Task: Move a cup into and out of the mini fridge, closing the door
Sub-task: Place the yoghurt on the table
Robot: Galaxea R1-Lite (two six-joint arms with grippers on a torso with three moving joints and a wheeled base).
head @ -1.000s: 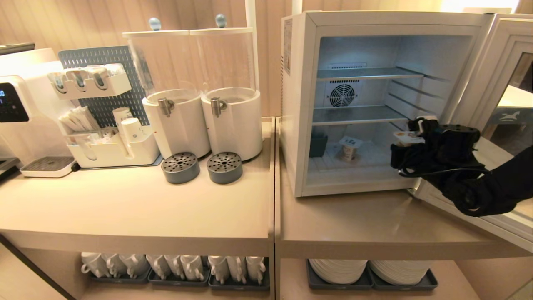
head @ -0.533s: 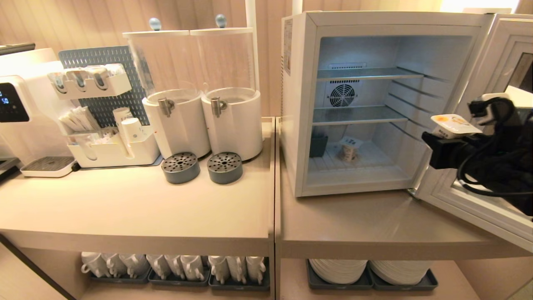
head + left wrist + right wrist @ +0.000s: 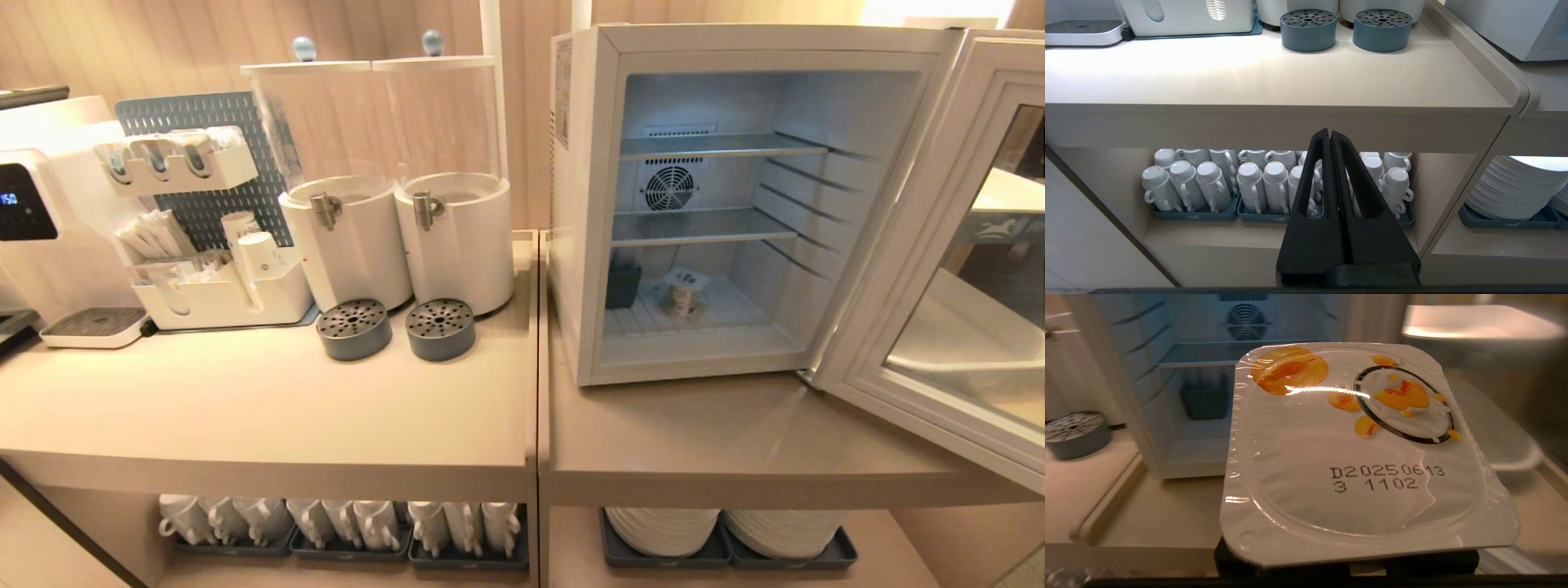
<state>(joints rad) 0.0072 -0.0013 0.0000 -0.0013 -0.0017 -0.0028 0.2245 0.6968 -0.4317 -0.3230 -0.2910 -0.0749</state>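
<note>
A cup (image 3: 1363, 457) with a white foil lid printed with peach pictures fills the right wrist view, and my right gripper (image 3: 1347, 568) is shut on it from below, its fingers hidden under the lid. It hangs in front of the open mini fridge (image 3: 584, 204), off to the right and outside the head view. The door (image 3: 914, 245) stands swung wide to the right. A second small cup (image 3: 684, 292) stands on the fridge floor. My left gripper (image 3: 1329, 134) is shut and empty, parked low in front of the counter's lower shelf.
Two white drink dispensers (image 3: 400, 237) with grey drip cups (image 3: 441, 328) stand left of the fridge. A small dark bin (image 3: 624, 286) sits inside the fridge at the left. Trays of mugs (image 3: 1208, 183) and stacked plates (image 3: 727, 531) fill the lower shelf.
My right arm has drawn back from the fridge opening with the cup, rising to the right and leaving the head view. The left arm has not moved.
</note>
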